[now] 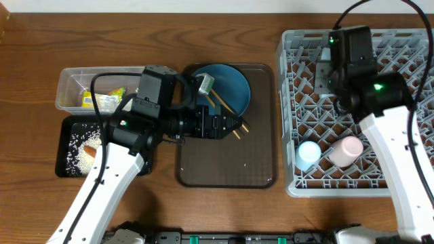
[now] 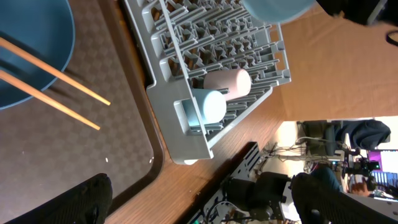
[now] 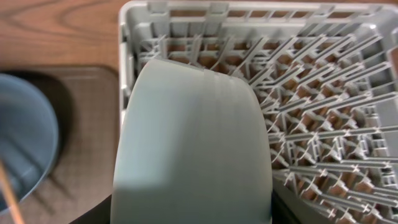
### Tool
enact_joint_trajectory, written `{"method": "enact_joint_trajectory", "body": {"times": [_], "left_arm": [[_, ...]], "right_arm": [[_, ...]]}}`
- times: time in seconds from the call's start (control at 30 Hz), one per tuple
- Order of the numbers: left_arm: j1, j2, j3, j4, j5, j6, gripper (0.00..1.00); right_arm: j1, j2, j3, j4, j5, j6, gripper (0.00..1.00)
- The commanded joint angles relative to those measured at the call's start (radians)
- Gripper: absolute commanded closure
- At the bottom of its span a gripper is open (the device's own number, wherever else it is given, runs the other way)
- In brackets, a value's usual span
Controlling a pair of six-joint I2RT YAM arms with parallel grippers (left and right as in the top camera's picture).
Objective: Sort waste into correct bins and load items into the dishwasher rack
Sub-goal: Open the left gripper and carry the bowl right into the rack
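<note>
The rack is filling the frame's right; the plate is lying top centre. The right gripper is pinching a cup above the rack's upper left; I think it may be catching on pegs. The left gripper is hovering spread by the chopsticks, which could roll. The wooden table is looking smooth; cables are cluttering the room.

Probably a robotics lab: robot arms work at a wooden table, and beyond its edge the left wrist view shows tangled cables and a blurred, lit screen.
</note>
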Motion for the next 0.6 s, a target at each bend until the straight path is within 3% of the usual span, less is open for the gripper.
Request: {"method": "enact_joint_trajectory", "body": {"times": [0.0, 0.3, 0.57], "left_arm": [[0.004, -0.003, 0.023, 0.001, -0.002, 0.016, 0.05], [0.005, -0.003, 0.023, 0.001, -0.002, 0.016, 0.05], [0.004, -0.003, 0.023, 0.001, -0.002, 0.016, 0.05]], "right_arm": [[-0.006, 0.069, 0.008, 0.031, 0.084, 0.019, 0.50], [-0.040, 0.224, 0.008, 0.169, 0.150, -0.026, 0.48], [-0.068, 0.280, 0.008, 0.238, 0.048, -0.027, 0.48]]}}
